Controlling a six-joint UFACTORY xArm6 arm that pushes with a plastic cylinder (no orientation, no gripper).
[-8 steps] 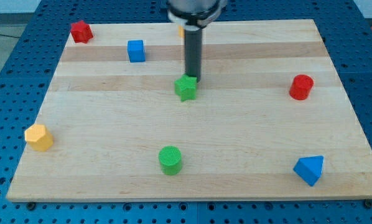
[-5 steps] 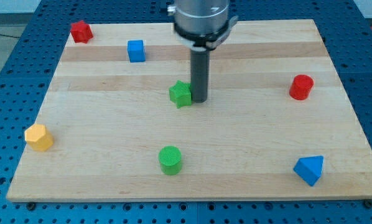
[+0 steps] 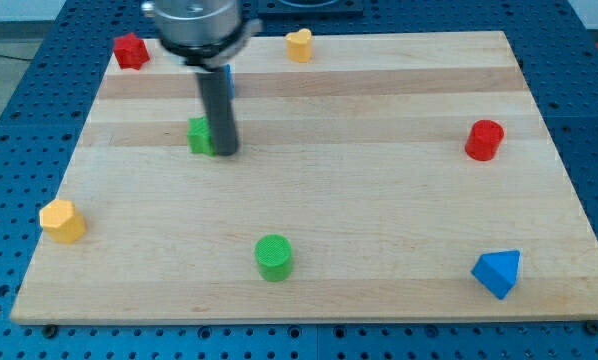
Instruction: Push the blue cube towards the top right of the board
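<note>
The blue cube (image 3: 230, 79) sits near the board's top left, almost wholly hidden behind my rod; only a thin blue sliver shows. My tip (image 3: 225, 154) rests on the board below the cube, touching the right side of a green star-shaped block (image 3: 200, 136). The wooden board (image 3: 379, 200) fills most of the view.
A red block (image 3: 130, 50) lies at the top-left corner, a yellow heart-like block (image 3: 299, 45) at the top edge, a red cylinder (image 3: 485, 140) at the right, a yellow block (image 3: 62, 220) at the left edge, a green cylinder (image 3: 274, 257) bottom middle, a blue wedge (image 3: 497, 272) bottom right.
My tip has swept left across the board, pushing the green star block leftwards with it. The rod now covers the blue cube. The yellow block at the top edge has come into sight.
</note>
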